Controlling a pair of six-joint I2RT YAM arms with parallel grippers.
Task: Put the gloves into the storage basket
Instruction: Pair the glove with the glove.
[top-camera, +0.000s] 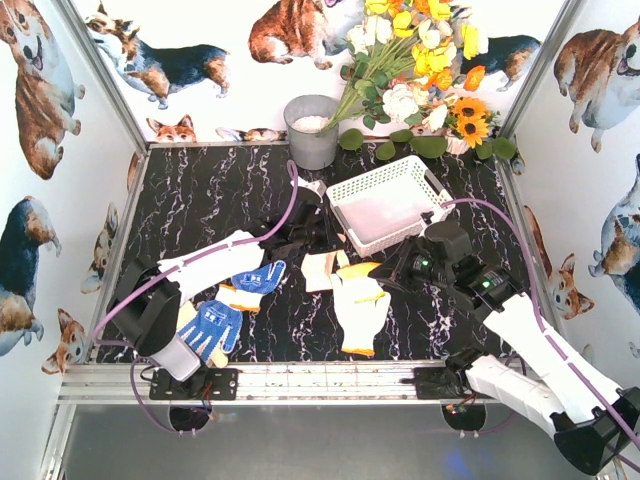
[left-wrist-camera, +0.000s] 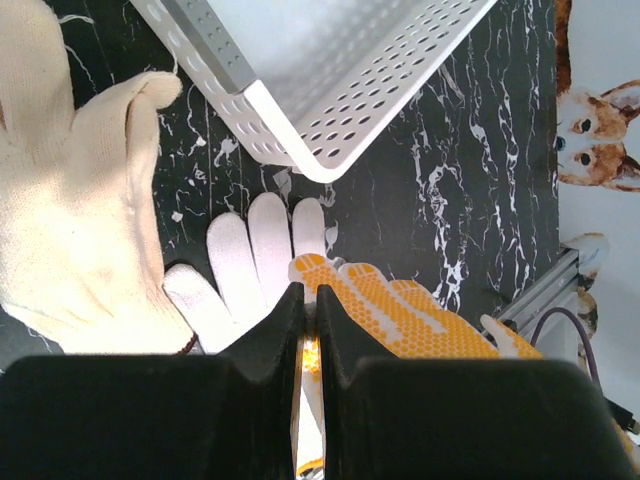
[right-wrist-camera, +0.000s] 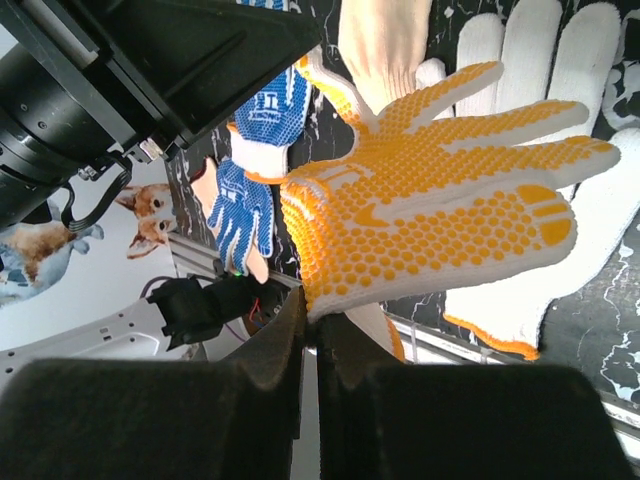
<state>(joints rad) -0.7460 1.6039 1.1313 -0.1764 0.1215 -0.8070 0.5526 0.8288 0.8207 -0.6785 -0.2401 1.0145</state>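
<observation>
The yellow-dotted glove (top-camera: 362, 272) (left-wrist-camera: 400, 310) (right-wrist-camera: 430, 210) hangs between both arms, just in front of the white storage basket (top-camera: 400, 235) (left-wrist-camera: 380, 90). My left gripper (top-camera: 322, 243) (left-wrist-camera: 311, 292) is shut, with yellow-and-white fabric pinched at the glove's thumb. My right gripper (top-camera: 385, 272) (right-wrist-camera: 312, 318) is shut on the same glove's edge near the cuff. A cream glove (top-camera: 318, 270) (left-wrist-camera: 70, 200) and a white glove (top-camera: 362, 320) (left-wrist-camera: 255, 250) lie under it. Two blue gloves (top-camera: 258, 279) (top-camera: 210, 328) lie at the left arm.
A grey metal bucket (top-camera: 312, 130) stands behind the basket's left end, and a bunch of flowers (top-camera: 420, 60) lies at the back right. Corgi-print walls close three sides. An aluminium rail (top-camera: 300, 380) runs along the near edge.
</observation>
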